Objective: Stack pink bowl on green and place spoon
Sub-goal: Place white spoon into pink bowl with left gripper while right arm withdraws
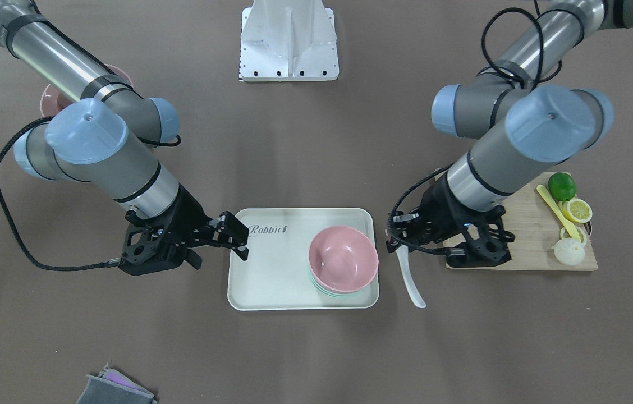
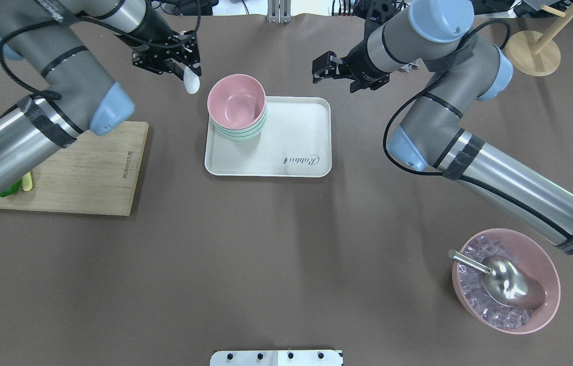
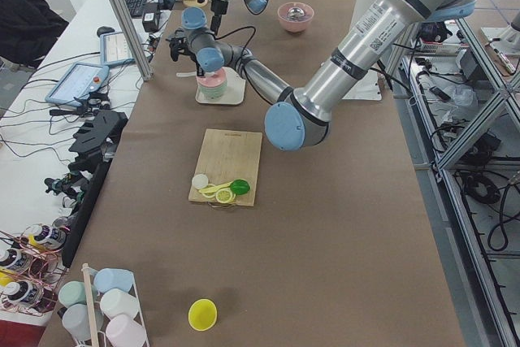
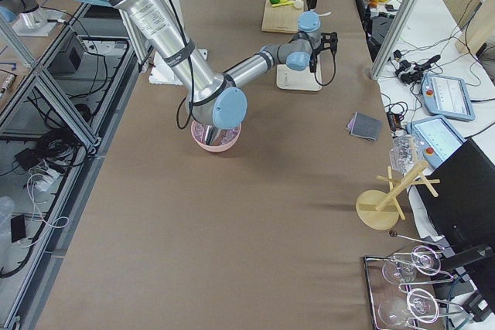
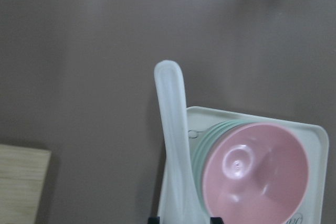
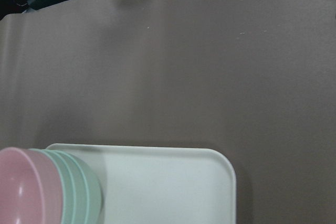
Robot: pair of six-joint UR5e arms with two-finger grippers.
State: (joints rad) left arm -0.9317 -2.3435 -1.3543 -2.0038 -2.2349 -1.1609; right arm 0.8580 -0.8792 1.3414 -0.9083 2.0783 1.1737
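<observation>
A pink bowl (image 1: 343, 258) sits nested on top of a stack of green bowls (image 1: 328, 290) at one end of a cream tray (image 1: 271, 269). The stack also shows in the overhead view, pink bowl (image 2: 236, 99) over green bowls (image 2: 246, 133) on the tray (image 2: 296, 132). My left gripper (image 1: 400, 238) is shut on the handle of a white spoon (image 1: 411, 278), held beside the tray near the bowls. In the left wrist view the spoon (image 5: 173, 145) points past the pink bowl (image 5: 257, 174). My right gripper (image 1: 241, 235) is open and empty over the tray's other end.
A wooden cutting board (image 1: 524, 235) with a lime, lemon pieces and a yellow utensil lies under the left arm. A second pink bowl (image 2: 505, 279) with ice and a metal scoop stands near the right arm. A grey cloth (image 1: 114, 390) lies at the table's edge.
</observation>
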